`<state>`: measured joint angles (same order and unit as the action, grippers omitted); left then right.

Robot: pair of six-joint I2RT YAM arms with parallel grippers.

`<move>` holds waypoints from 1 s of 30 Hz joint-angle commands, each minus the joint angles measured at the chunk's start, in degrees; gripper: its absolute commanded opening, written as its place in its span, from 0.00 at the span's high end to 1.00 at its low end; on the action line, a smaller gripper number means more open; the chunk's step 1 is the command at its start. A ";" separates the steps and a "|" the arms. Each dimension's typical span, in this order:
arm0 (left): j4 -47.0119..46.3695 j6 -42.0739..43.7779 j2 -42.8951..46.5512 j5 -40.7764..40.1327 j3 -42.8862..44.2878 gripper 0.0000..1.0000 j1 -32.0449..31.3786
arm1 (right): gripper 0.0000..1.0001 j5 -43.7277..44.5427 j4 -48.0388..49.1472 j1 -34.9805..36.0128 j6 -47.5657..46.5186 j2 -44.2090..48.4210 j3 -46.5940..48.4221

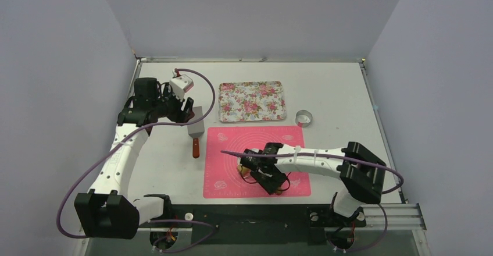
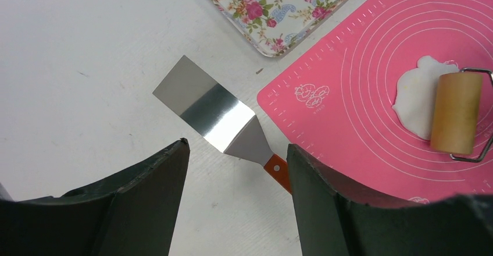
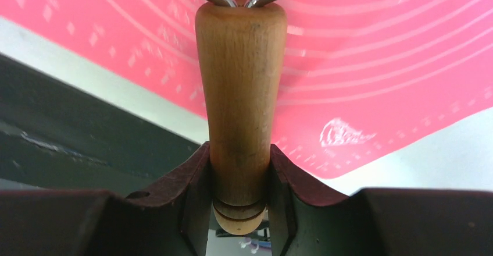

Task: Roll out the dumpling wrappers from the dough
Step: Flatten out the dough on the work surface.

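The right gripper is clenching the wooden handle of a small roller above the near part of the pink mat. Two bent steel wires are running from this handle to the wooden drum. The drum is lying on one edge of the dough, a flat, irregular white piece that is resting on the pink mat, inside its printed white circles.

The mat is also carrying white ruler marks along its edges and small flower emblems in its corners. Any figures or words among them are too small to read.

The left gripper is hanging released, with its jaws wide apart and grasping nothing, over a spatula. This spatula, with a steel blade and a reddish handle, is lying on the tabletop just left of the pink mat.

A tray with a rose pattern is sitting just beyond the far edge of the mat. A metal ring cutter is standing beside the mat's far right corner.
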<state>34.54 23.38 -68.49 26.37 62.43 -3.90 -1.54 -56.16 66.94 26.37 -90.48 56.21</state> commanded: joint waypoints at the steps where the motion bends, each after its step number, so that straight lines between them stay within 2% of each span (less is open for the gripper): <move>1: -0.26 1.19 0.47 0.08 3.19 0.39 0.50 | 1.00 4.28 -2.27 -2.16 -7.09 -3.91 6.82; 6: -1.51 0.94 0.04 -0.06 2.61 0.39 0.55 | 1.00 3.32 -2.25 -4.89 -10.32 -6.79 10.14; 9: -1.86 0.40 -0.08 0.89 2.78 0.39 0.62 | 1.00 2.46 -2.05 -5.17 -10.13 -6.85 9.00; 13: -1.46 0.62 0.06 0.46 2.77 0.39 0.53 | 1.00 1.20 -1.22 -4.10 -6.22 -1.30 0.39; 18: -2.45 -0.26 0.18 1.32 1.90 0.39 0.61 | 1.00 -0.40 -0.48 -2.27 0.13 6.35 -5.69; 21: -2.67 -0.55 0.24 1.53 1.74 0.39 0.50 | 1.00 0.68 -0.13 -2.92 -0.60 5.47 -3.46; 30: -0.75 0.93 0.53 -0.54 2.01 0.39 0.56 | 1.00 2.16 -0.28 -6.71 -11.56 -9.25 10.84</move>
<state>34.13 23.27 -68.49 26.17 62.85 -3.68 -1.91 -57.87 61.69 19.46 -96.12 62.00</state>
